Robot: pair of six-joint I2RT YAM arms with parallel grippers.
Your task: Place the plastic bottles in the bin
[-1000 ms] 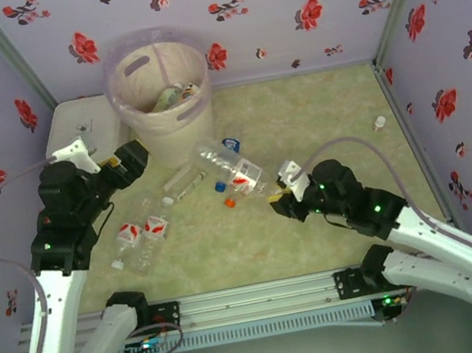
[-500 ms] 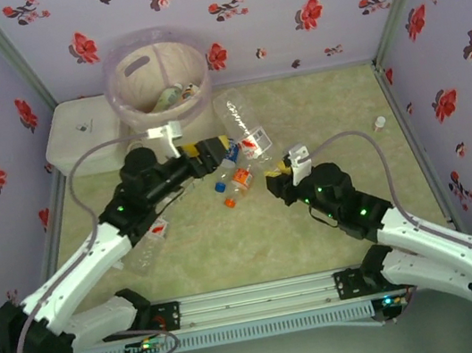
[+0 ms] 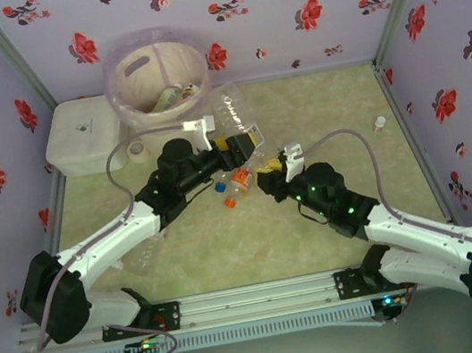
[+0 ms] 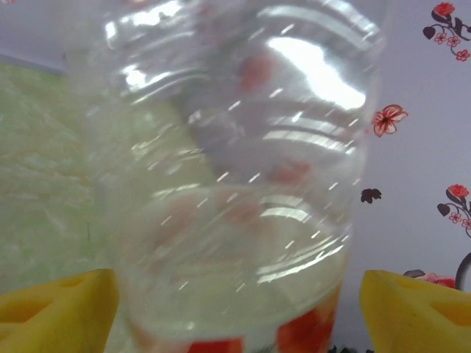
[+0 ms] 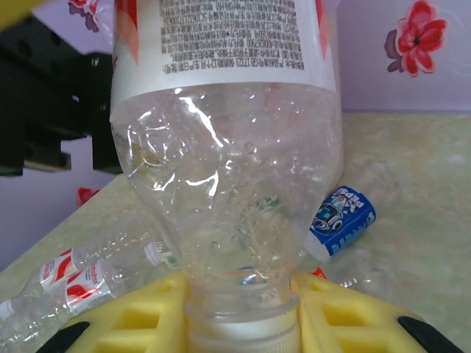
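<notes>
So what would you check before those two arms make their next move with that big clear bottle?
1. Right gripper clamped on the clear bottle at its neck: ok.
2. Left gripper straddling the bottle's body: ok.
3. Left pads pressing firmly on it: not yet.
4. Bin upright, with room inside: ok.
5. Table cleared of bottles: not ok, loose bottles lie on it.

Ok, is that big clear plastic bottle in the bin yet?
Out. The clear plastic bottle is beside the bin, outside its rim, with its capped neck clamped in the right gripper.
</notes>
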